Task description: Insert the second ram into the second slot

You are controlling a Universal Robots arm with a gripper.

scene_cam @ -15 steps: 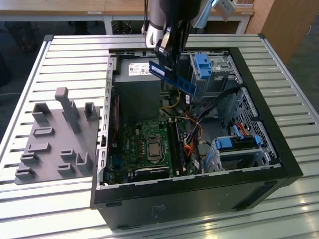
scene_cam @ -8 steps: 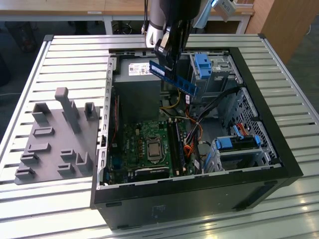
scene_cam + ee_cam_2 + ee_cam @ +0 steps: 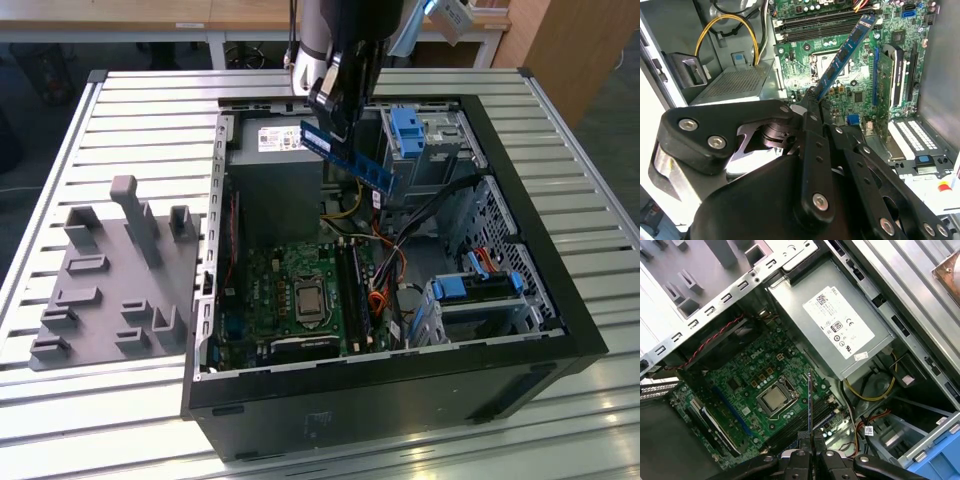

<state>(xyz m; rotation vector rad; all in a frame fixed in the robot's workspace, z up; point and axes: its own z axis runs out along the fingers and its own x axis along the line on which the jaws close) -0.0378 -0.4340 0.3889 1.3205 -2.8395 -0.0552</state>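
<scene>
Now your gripper point(image 3: 333, 125) is clamped on the second ram point(image 3: 352, 157): the fingers pinch the thin blue stick near its middle, and it juts out on both sides of the fingertips. You hold it in the air over the open computer case point(image 3: 560, 300), clear of the board below. In the exterior view it slants down toward the exterior view's right, with its far end near a blue drive-bay latch point(image 3: 408, 130).

In the second wrist view the gripper point(image 3: 810, 104) closes on the second ram point(image 3: 845, 52) near its middle, whose dark chips face the camera. Beyond its far end lie the memory slots point(image 3: 815, 27) on the green motherboard point(image 3: 795, 62), and the processor socket point(image 3: 819, 59) sits just beside its line.

In the first wrist view you see the second ram point(image 3: 809, 405) edge-on, reaching straight out from the gripper point(image 3: 809, 452). The memory slots point(image 3: 790, 435) lie close to the fingertips, with the processor socket point(image 3: 774, 399) beside the stick. The power supply point(image 3: 840, 325) lies farther out, beyond the stick's tip. The second ram is not yet seated in a slot.
</scene>
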